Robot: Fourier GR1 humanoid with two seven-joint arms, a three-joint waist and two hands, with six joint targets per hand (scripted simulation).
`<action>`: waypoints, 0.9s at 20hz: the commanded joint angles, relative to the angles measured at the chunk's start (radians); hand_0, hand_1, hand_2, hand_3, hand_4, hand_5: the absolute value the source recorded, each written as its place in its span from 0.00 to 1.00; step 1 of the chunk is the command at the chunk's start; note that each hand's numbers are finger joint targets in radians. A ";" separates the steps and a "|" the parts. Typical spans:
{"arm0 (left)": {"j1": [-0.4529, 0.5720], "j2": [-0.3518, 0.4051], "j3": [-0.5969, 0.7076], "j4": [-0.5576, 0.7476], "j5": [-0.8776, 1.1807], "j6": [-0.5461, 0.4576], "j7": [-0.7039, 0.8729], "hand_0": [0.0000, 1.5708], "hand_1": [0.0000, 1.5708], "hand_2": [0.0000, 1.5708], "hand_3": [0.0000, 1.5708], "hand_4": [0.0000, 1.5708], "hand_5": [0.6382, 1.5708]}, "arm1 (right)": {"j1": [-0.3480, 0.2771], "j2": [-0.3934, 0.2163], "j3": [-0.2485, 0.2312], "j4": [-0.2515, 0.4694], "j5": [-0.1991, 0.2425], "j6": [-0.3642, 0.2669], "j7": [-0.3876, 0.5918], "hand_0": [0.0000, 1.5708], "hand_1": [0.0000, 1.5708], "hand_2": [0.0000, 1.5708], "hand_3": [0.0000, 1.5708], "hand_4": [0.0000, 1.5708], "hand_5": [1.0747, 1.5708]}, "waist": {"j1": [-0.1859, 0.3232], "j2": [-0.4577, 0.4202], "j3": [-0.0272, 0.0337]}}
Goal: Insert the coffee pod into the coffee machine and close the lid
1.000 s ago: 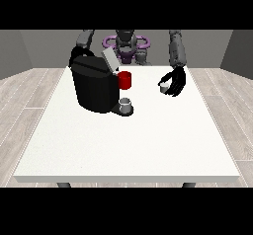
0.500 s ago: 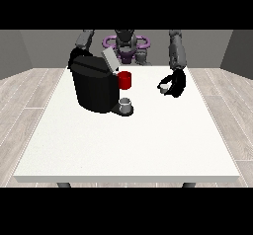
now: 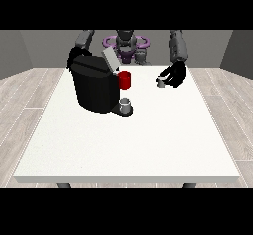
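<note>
A black coffee machine stands on the left part of the white table, its grey lid tilted up and open. A grey cup sits on its drip base. The small grey coffee pod is at the table's back right, with the fingers of the hand at the view's right curled round it, a little above the table. The hand at the view's left is behind the machine's back left corner, mostly hidden.
The machine's red pod holder is on its right side, under the open lid. The robot's torso is at the table's far edge.
The hand at the view's right with the pod has risen slightly and shifted a little towards the machine. The machine, lid and red pod holder have not moved.
</note>
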 commanded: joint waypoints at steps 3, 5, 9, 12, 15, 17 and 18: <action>-0.092 -0.029 -0.014 -0.070 0.001 -0.085 0.040 0.82 0.82 0.87 0.85 0.35 1.00 | -0.011 0.025 -0.022 0.105 -0.018 -0.004 -0.071 0.00 0.00 0.00 0.00 0.28 1.00 | 0.021 -0.018 0.0000; -0.097 -0.016 -0.005 -0.062 0.003 -0.112 0.056 0.80 0.80 0.84 0.83 0.34 1.00 | 0.007 0.010 0.010 0.063 0.006 -0.005 0.012 0.00 0.00 0.00 0.00 0.29 1.00 | -0.005 -0.066 -0.0004; -0.166 0.035 0.005 -0.083 0.001 -0.169 0.034 0.80 0.80 0.85 0.82 0.35 1.00 | -0.008 0.012 0.025 0.075 0.014 0.011 -0.033 0.00 0.00 0.00 0.00 0.31 1.00 | -0.023 -0.038 -0.0003; -0.232 0.010 0.015 -0.115 0.017 -0.225 0.121 0.80 0.80 0.85 0.82 0.34 1.00 | -0.040 -0.017 -0.014 0.142 -0.012 0.039 -0.054 0.00 0.00 0.00 0.00 0.28 1.00 | -0.008 -0.037 -0.0001; -0.258 0.026 0.055 -0.078 0.017 -0.178 0.135 0.80 0.80 0.85 0.82 0.34 1.00 | -0.026 0.024 0.046 0.079 0.020 0.024 -0.068 0.00 0.00 0.00 0.00 0.30 1.00 | -0.072 -0.010 -0.0004; -0.280 0.053 0.062 -0.080 0.014 -0.206 0.143 0.80 0.80 0.85 0.82 0.34 1.00 | -0.018 0.020 0.047 0.073 0.012 0.035 -0.051 0.00 0.00 0.00 0.00 0.32 1.00 | -0.077 -0.022 -0.0004; -0.249 0.032 0.041 -0.102 -0.007 -0.160 0.089 0.80 0.80 0.84 0.81 0.34 1.00 | -0.050 0.030 0.028 0.069 0.002 0.009 -0.051 0.00 0.00 0.00 0.00 0.31 1.00 | -0.057 -0.007 -0.0004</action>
